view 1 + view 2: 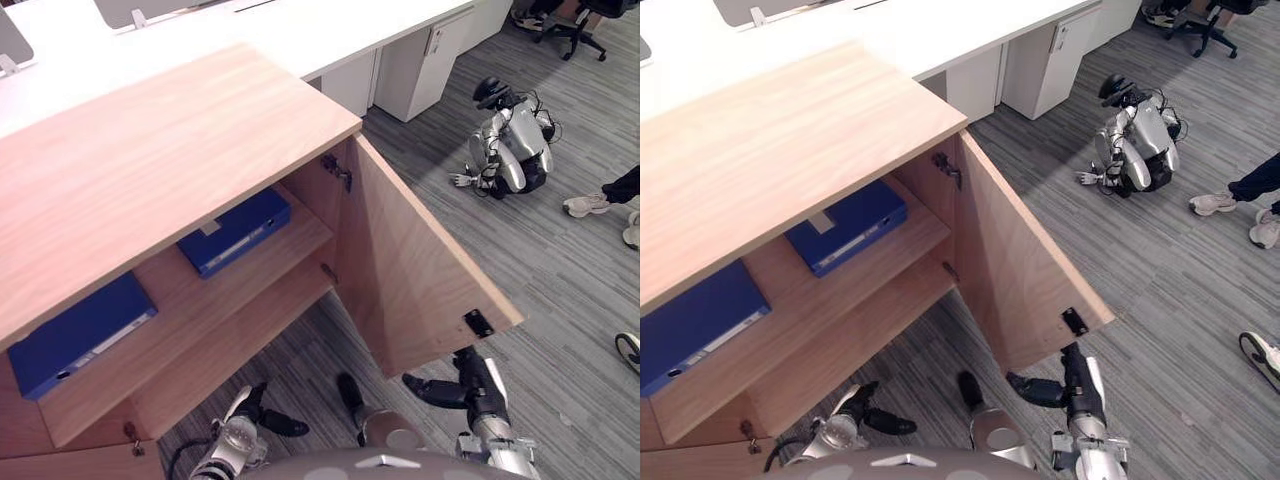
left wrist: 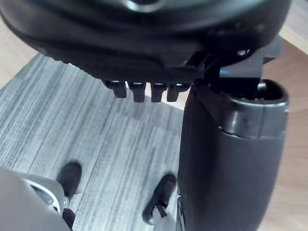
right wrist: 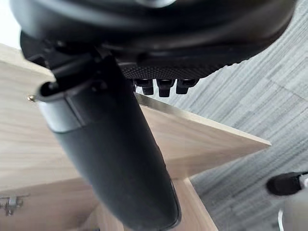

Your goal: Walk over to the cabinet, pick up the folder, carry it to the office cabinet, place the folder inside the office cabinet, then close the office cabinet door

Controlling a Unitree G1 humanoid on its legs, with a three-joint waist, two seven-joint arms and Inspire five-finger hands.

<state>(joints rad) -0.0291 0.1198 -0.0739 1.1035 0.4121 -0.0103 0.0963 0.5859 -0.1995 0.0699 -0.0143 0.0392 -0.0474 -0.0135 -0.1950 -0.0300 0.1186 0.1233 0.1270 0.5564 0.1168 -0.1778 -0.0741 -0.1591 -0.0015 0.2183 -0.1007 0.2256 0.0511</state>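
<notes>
The fingers of the right hand are held loosely straight with nothing in them. They are pointed forward, just under the free lower corner of the light wooden cabinet door. Whether the door is touched cannot be told. The left hand is hung low before the open cabinet, its fingers likewise relaxed and empty, well apart from the door. The right hand is judged much the nearer.

The door is set wide open towards the robot's right on metal hinges, with its inner face and a small black catch plate turned to the head camera. A push on its outer face, towards the left, is judged to be needed, so the hand would first have to be brought round the free edge.

Two flat blue folders are laid on the upper wooden shelf, one near the hinge side and one at the left, long axes along the shelf. Which one the task means cannot be told. Neither is seen jutting past the shelf front, so the swing is judged unobstructed, provided the left hand is kept back.

A second silver humanoid robot is sat on the grey striped carpet, near a person's pale shoe, both well apart from the door.
</notes>
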